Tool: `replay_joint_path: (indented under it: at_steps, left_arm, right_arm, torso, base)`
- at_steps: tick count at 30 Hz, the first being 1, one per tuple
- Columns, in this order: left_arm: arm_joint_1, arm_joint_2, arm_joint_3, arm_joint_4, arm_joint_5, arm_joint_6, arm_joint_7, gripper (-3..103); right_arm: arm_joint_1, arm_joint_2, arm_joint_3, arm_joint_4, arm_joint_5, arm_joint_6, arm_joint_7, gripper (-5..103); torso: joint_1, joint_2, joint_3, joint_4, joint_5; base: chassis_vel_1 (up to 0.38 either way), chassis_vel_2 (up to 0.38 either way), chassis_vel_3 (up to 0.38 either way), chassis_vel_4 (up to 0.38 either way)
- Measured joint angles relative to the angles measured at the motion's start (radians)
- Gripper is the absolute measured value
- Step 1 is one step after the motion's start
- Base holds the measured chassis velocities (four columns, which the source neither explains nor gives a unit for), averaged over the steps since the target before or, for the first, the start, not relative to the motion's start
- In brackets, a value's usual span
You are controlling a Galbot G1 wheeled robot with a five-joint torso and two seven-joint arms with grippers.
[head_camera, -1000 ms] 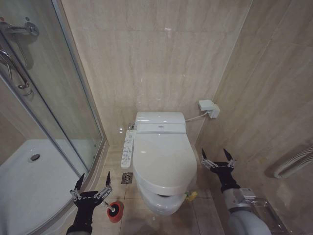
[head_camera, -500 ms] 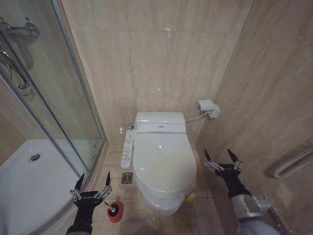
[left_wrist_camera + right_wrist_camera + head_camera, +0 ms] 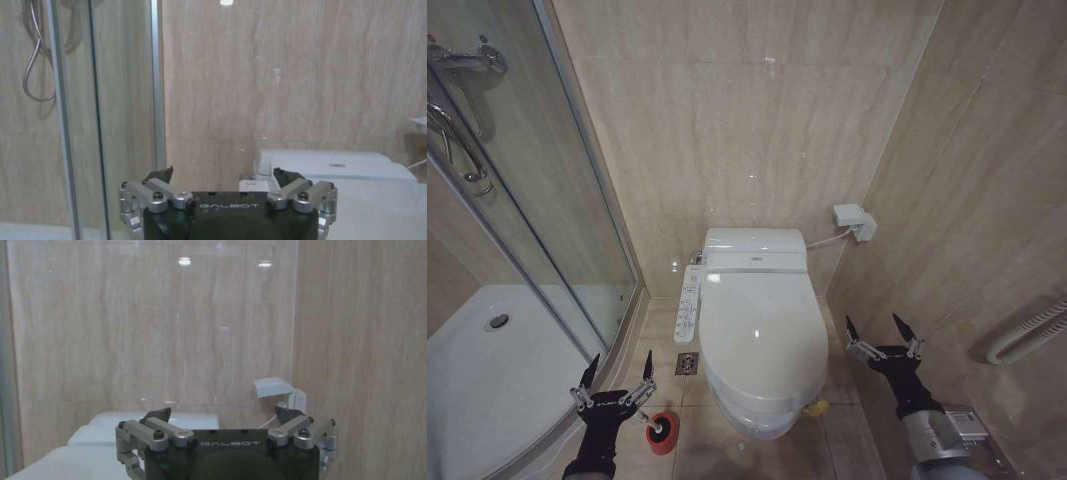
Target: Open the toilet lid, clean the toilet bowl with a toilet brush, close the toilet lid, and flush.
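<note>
The toilet lid point(image 3: 762, 330) lies flat and closed over the toilet bowl point(image 3: 762, 425), whose white front curve peeks out beneath the lid's near edge, and a small yellow-green strap point(image 3: 817, 408) sticks out by the lid's front corner on the robot's right side. Behind the lid sits the boxy bidet unit point(image 3: 755, 250), with its control strip point(image 3: 688, 303) running down the side toward the robot's left. On that left side, the left gripper point(image 3: 614, 372) hangs low over the floor beside the bowl, fingers spread wide and holding nothing. Just beside it on the tiles stands the red cup holder point(image 3: 664, 432) with the toilet brush point(image 3: 653, 427) resting in it, the pale handle leaning up toward the left gripper without touching it. Over on the other side, the right gripper point(image 3: 883, 335) hovers in the gap between the toilet and the side wall, its two dark fingertips point(image 3: 850, 329) apart and empty, near the lid's edge but clear of it. From the left wrist view, the left gripper point(image 3: 223, 175) points at the back wall with the glass shower screen point(image 3: 100, 100) beside it and the bidet unit point(image 3: 333, 162) off to one side. From the right wrist view, the right gripper point(image 3: 223, 415) is likewise splayed open, facing the marble wall and a small white wall box point(image 3: 275, 386) with a cable.
</note>
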Motion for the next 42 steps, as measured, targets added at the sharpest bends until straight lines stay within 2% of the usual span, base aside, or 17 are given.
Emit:
replay_joint_path:
  at_steps: [9,25,34,42]
  left_arm:
    - [0.0,0.0,0.0,0.0,0.0,0.0,0.0,98]
    - [0.0,0.0,0.0,0.0,0.0,0.0,0.0,98]
    - [0.0,0.0,0.0,0.0,0.0,0.0,0.0,98]
    - [0.0,0.0,0.0,0.0,0.0,0.0,0.0,98]
  right_arm:
    - [-0.003,-0.002,0.031,0.0,0.018,-0.014,-0.073,100]
    - [-0.005,0.008,0.032,0.004,0.013,-0.033,-0.072,100]
    - [0.02,0.011,0.02,-0.033,0.012,0.019,-0.074,100]
    - [0.026,0.009,0.017,-0.038,0.01,0.033,-0.063,100]
  torso:
    - [0.0,0.0,0.0,0.0,0.0]
    - [0.0,0.0,0.0,0.0,0.0]
    - [0.0,0.0,0.0,0.0,0.0]
    - [0.0,0.0,0.0,0.0,0.0]
  base:
    - [0.0,0.0,0.0,0.0]
    - [0.0,0.0,0.0,0.0]
    - [0.0,0.0,0.0,0.0]
    - [0.0,0.0,0.0,0.0]
